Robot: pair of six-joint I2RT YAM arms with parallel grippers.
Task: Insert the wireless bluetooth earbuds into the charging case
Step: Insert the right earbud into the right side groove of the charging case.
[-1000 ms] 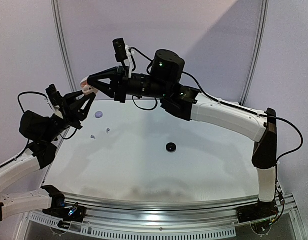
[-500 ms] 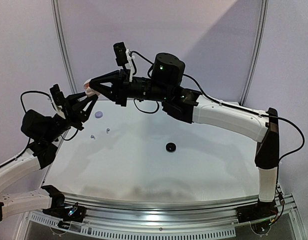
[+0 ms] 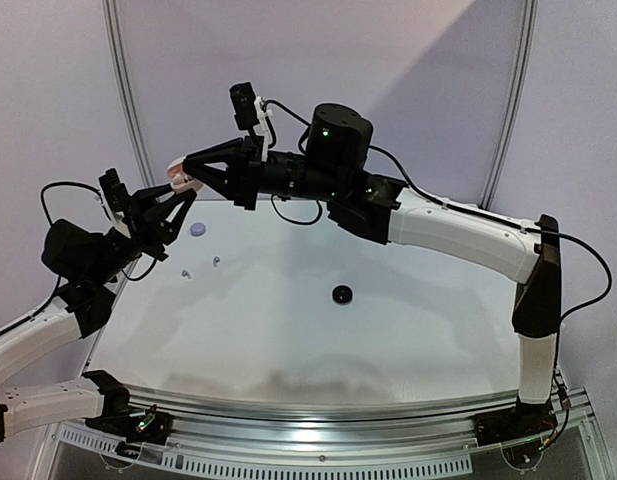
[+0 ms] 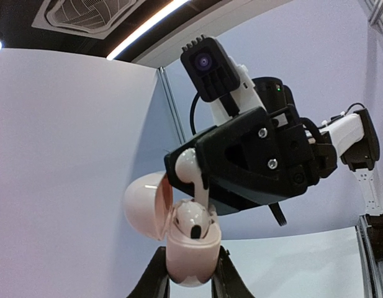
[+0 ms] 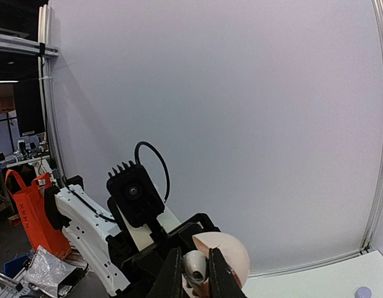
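Note:
My left gripper [image 4: 190,274] is shut on a pale pink charging case [image 4: 190,248] and holds it upright, high above the table's far left. Its lid [image 4: 144,205] is open, and one white earbud [image 4: 192,218] sits inside. My right gripper [image 5: 195,272] is shut on a second white earbud [image 5: 195,266]. That earbud [image 4: 186,166] is right above the case, with its stem reaching down into the opening. In the top view the case [image 3: 178,176] sits between the left gripper [image 3: 176,196] and the right gripper [image 3: 191,167].
On the white table [image 3: 388,340] lie a lavender puck [image 3: 197,229], a black puck [image 3: 341,294] and two tiny pale buds [image 3: 186,272] [image 3: 216,262]. The lavender puck also shows at the lower right of the right wrist view [image 5: 362,292].
The left gripper has held the case almost still. The right arm has shifted a little, keeping its earbud at the case's opening.

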